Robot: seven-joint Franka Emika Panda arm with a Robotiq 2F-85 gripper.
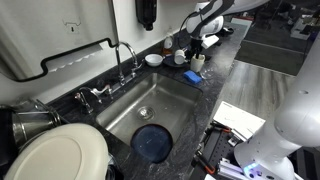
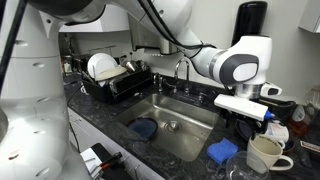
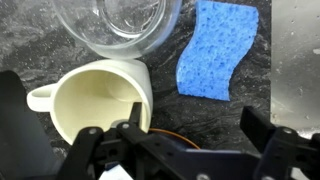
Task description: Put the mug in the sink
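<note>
— Where is the mug (image 3: 98,100)?

— On the dark speckled countertop (image 3: 30,40), upright and empty, mouth up. Its handle points to the left of the wrist view. It is outside the sink (image 1: 172,104), whose steel shows there only as a strip at the right edge.

— And the gripper (image 3: 180,150)?

— Spread wide, holding nothing. Its dark fingers (image 3: 88,152) come in from the bottom of the wrist view. One overlaps the mug's near rim and the other is well off to the right. Whether the first touches the mug, I cannot tell.

— What else does the wrist camera catch?

— A clear glass bowl (image 3: 115,25) just beyond the mug, and a blue sponge (image 3: 215,50) lying between the mug and the sink's edge.

— What do the exterior views add?

— The whole basin, which the wrist view lacks. It has a round drain (image 1: 145,112), a blue round thing (image 1: 152,142) resting over its rim, and the faucet (image 1: 125,55) at the back rim. In an exterior view the mug (image 2: 262,153) stands near the sponge (image 2: 222,150), with the arm (image 2: 235,65) above it. A dish rack (image 2: 110,82) sits at the opposite end of the sink. In an exterior view a large cream plate (image 1: 58,155) fills the near corner by that rack.
</note>
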